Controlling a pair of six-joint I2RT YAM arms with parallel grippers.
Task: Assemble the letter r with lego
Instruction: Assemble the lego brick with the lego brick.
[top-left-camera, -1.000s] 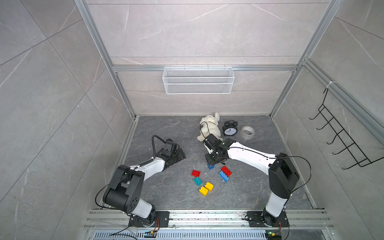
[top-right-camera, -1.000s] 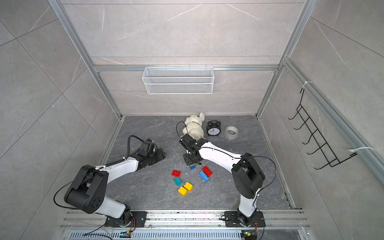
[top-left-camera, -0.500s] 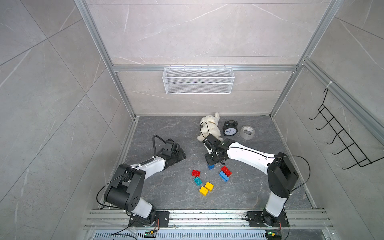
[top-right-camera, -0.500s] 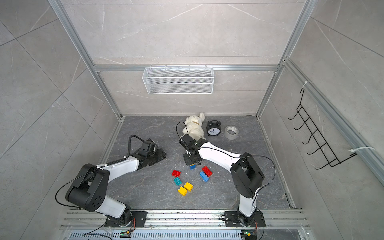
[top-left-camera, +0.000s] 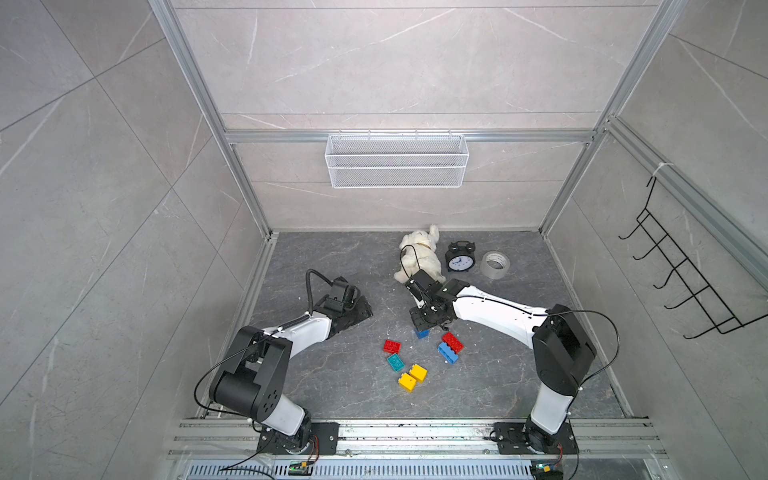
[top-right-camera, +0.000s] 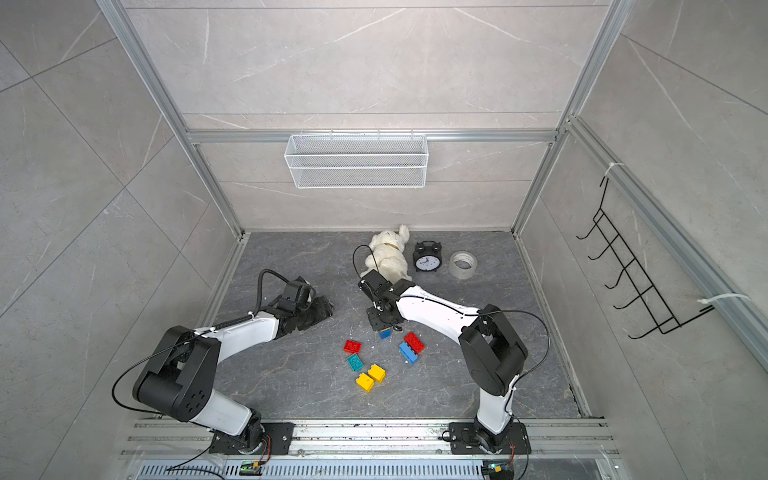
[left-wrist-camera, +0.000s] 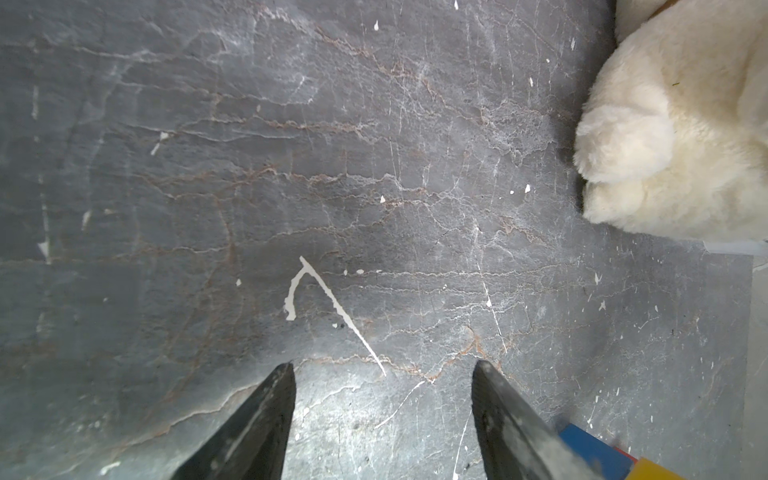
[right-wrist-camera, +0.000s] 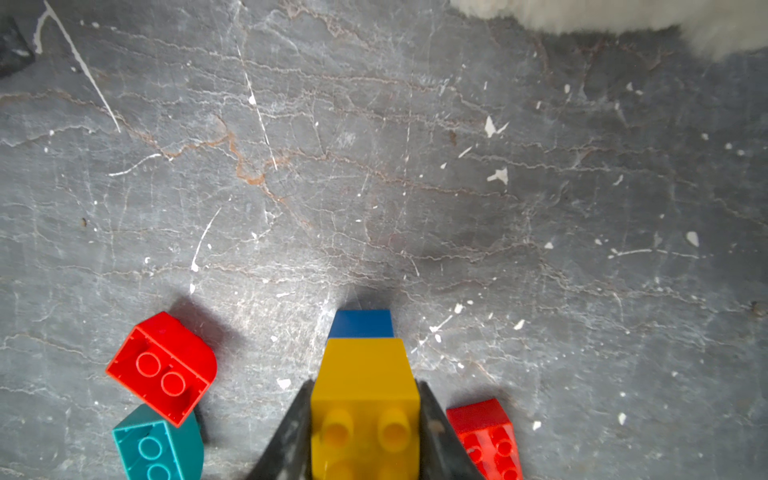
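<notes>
Most of the r is unbuilt, I judge. On the grey tabletop (top-left-camera: 498, 386) the left tool (left-wrist-camera: 382, 365) lies spread and empty; the right tool (right-wrist-camera: 365, 384) pinches a yellow brick (right-wrist-camera: 365, 415) stacked on a blue brick (right-wrist-camera: 360, 324) — a first join, it seems. Loose nearby: a red-and-blue pair (top-left-camera: 452, 342), two yellow bricks (top-left-camera: 417, 372), a teal brick (top-left-camera: 395, 363), a lone red brick (top-left-camera: 392, 346).

Bright even light, soft shadows, blurred foreground
</notes>
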